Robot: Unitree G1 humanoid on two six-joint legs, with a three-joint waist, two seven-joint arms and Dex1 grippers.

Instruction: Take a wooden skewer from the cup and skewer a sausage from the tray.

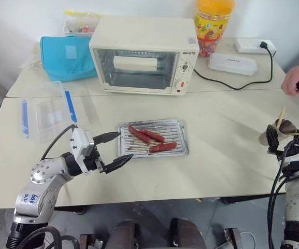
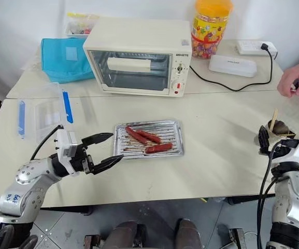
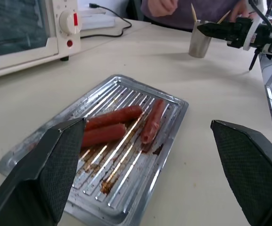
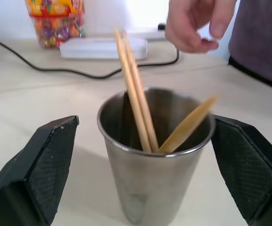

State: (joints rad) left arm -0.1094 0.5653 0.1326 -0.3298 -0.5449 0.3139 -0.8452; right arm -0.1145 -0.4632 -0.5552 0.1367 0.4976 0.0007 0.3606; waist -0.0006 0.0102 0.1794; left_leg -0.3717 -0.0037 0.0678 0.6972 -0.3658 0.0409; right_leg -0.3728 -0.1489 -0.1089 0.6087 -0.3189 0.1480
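**Spotter:** Nearest the tray, what have you got?

**Operator:** On the near side of the tray [image 1: 176,126], toward its left end, I have my left gripper [image 1: 115,150] with both black fingers spread wide and nothing between them. It hangs just off the tray's left edge, apart from it, pointing across at the meat.

**Spotter:** Count the sausages.

**Operator:** Three sausages [image 1: 150,135] on the ridged bottom of the tray. Two lie side by side and slanted; the third [image 3: 152,121] sits apart from them, nearer the tray's right end. Brown grease marks the ridges around them.

**Spotter:** And the cup?

**Operator:** The cup [image 4: 153,155] stands upright well to the right of the tray, near the table's right edge. My right gripper [image 4: 145,165] has its fingers released and wide, one on each side of the cup, touching neither wall as far as I can see. I count three wooden skewers [image 4: 135,89] in it: two leaning together, one tilted off the other way.

**Spotter:** Beyond the tray?

**Operator:** Left of the tray, one clear box [image 1: 51,114] with blue edges. Behind the tray, one toaster oven [image 1: 144,54], door shut. Left of the oven, a blue bag [image 1: 66,57]. Far right of the tray, one orange-lidded candy jar [image 1: 212,26], a white case [image 1: 232,63] and a power strip [image 1: 253,46] with a black cable. One person's hand [image 1: 298,78] hovers beyond the cup.
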